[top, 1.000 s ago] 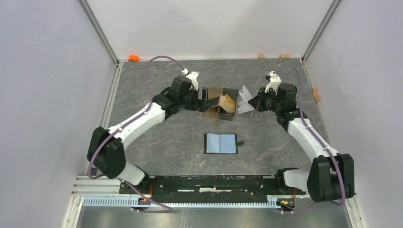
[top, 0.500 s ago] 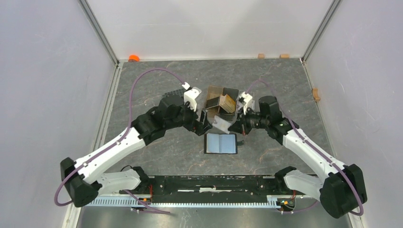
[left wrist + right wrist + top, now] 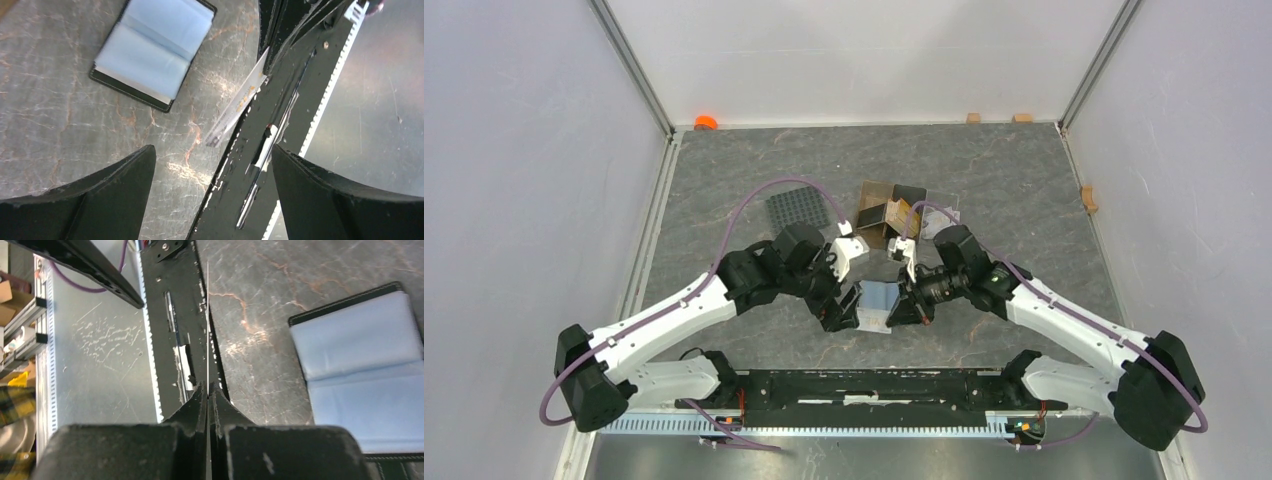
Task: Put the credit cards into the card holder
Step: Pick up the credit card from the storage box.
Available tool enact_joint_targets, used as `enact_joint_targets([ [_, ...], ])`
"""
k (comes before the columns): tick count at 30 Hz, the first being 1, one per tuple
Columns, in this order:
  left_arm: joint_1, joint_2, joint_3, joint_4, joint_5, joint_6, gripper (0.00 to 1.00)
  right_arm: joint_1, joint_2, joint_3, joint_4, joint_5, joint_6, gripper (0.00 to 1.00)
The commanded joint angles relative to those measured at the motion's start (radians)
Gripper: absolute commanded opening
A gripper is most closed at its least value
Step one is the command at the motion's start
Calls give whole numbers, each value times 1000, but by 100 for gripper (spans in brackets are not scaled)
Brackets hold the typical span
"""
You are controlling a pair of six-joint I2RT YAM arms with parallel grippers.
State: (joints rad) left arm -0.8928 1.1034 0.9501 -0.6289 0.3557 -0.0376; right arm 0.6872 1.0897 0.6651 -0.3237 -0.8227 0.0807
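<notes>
The card holder (image 3: 882, 293) lies open on the table, black outside and pale blue inside; it also shows in the left wrist view (image 3: 152, 52) and the right wrist view (image 3: 360, 365). My right gripper (image 3: 904, 306) (image 3: 207, 386) is shut on a whitish credit card (image 3: 207, 325), seen edge-on and pointing toward the near rail. That credit card (image 3: 239, 106) hangs tilted just off the holder's near edge. My left gripper (image 3: 839, 310) (image 3: 212, 165) stands open beside it with nothing between its fingers. Tan-orange credit cards (image 3: 905, 213) stand in the brown box.
The brown translucent box (image 3: 876, 208) sits behind the holder, with a clear plastic tray (image 3: 944, 208) to its right. A black gridded mat (image 3: 799, 208) lies at the back left. The black base rail (image 3: 874, 385) runs along the near edge. An orange object (image 3: 706, 122) sits in the far corner.
Both arms have swung from the brown box toward the near edge by the card holder. The right gripper brought the whitish card along. The gridded mat has come into view.
</notes>
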Motion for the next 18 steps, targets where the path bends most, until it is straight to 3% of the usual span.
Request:
enact_joint_targets([
  [1,-32,9,-20,14,61,77,92,52,20,45,-23,-38,-52,0],
  [4,-51,16,-29,25,89,76,92,79,40,70,-44,-33,-72,0],
  [9,-92,43,-48,30,123,61,78,94,41,99,-62,-39,-72,0],
  [11,-105,49,-55,29,141,53,66,95,27,103,-64,-41,-72,0],
  [18,-111,25,-83,79,200,-30,5,95,-14,102,-69,-9,-71,0],
])
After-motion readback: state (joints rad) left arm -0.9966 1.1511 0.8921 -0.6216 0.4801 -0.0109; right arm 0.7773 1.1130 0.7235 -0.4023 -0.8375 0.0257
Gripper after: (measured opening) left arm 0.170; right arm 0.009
